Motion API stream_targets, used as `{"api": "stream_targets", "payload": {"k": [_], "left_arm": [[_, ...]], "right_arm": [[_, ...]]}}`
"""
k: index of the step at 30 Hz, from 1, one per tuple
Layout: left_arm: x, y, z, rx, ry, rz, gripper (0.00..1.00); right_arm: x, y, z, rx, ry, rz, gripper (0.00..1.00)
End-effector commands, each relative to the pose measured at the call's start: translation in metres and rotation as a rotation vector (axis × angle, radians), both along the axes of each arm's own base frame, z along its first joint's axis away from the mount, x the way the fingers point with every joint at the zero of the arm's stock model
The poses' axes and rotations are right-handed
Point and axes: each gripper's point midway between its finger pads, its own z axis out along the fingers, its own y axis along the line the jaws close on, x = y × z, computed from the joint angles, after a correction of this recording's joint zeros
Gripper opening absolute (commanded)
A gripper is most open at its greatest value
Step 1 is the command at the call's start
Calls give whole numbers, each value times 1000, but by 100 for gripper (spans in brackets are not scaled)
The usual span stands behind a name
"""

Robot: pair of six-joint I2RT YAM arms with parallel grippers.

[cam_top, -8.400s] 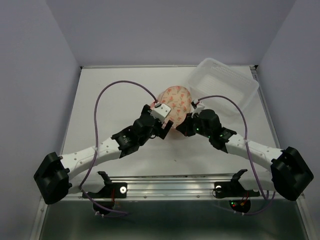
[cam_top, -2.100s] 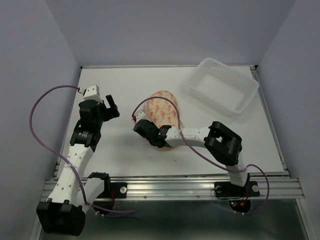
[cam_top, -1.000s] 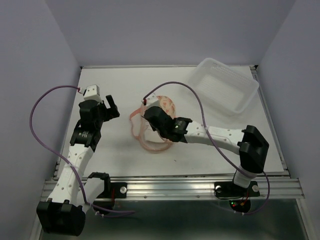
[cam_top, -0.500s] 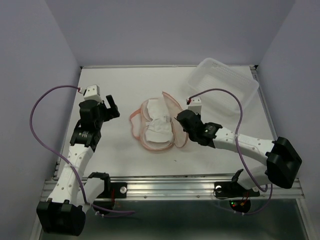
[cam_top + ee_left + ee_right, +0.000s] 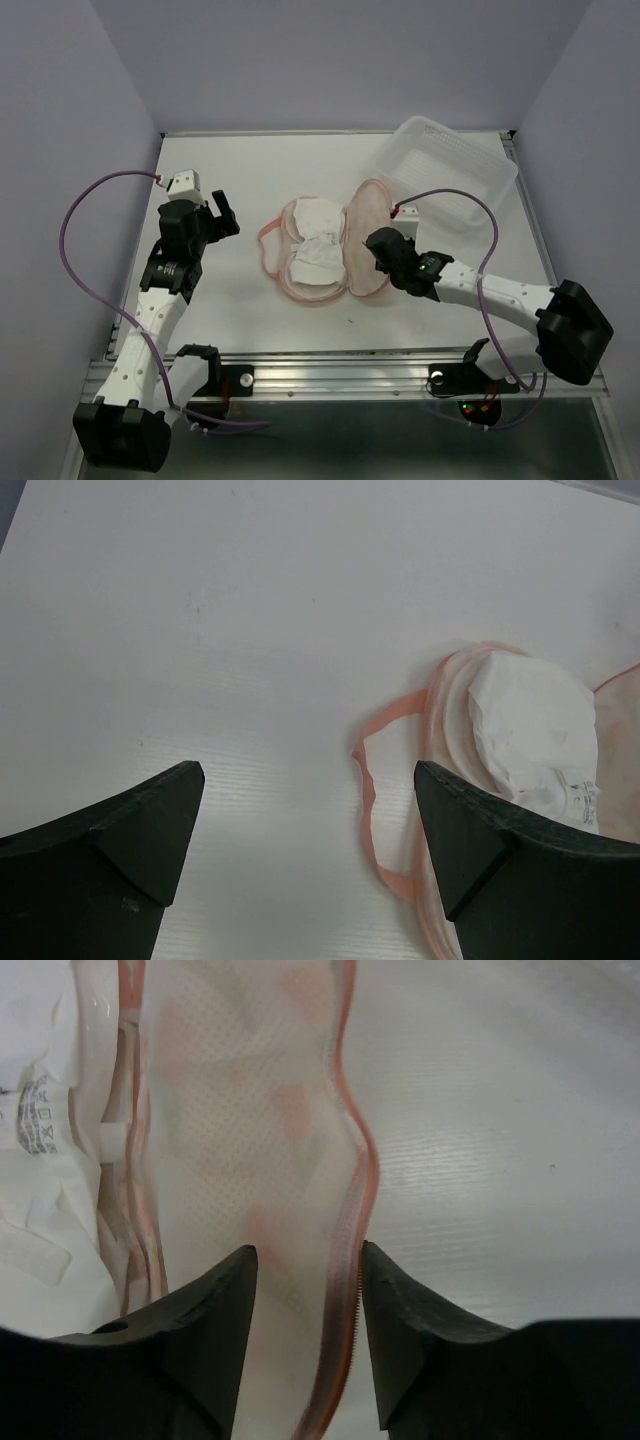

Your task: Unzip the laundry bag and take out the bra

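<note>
The bag (image 5: 366,215) lies unzipped and spread flat on the table (image 5: 230,170), the bra (image 5: 316,250) in its left half. The right gripper (image 5: 305,1260), jaws parted, straddles the right flap's pink rim without pinching it. The left gripper (image 5: 308,775) hovers wide open, well to the left. The print on the bra's care tag (image 5: 35,1110) is too small to read

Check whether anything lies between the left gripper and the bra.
Nothing blocks it. The bra lies uncovered in the open laundry bag; only bare table and the bag's pink loop lie between it and the left gripper.
</note>
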Motion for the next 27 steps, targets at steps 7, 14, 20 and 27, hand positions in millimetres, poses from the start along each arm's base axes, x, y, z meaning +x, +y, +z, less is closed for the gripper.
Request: {"api": "stream_targets", "payload": {"k": [7, 14, 20, 27], "left_arm": [[3, 1, 8, 9, -44, -4, 99], [2, 2, 8, 11, -44, 2, 99], [2, 2, 10, 9, -49, 1, 99], [1, 2, 12, 9, -56, -1, 99]], "right_arm": [[7, 28, 47, 45, -35, 155, 87], [28, 38, 100, 27, -134, 163, 100], [45, 44, 125, -16, -178, 156, 100], [51, 87, 118, 87, -134, 262, 100]]}}
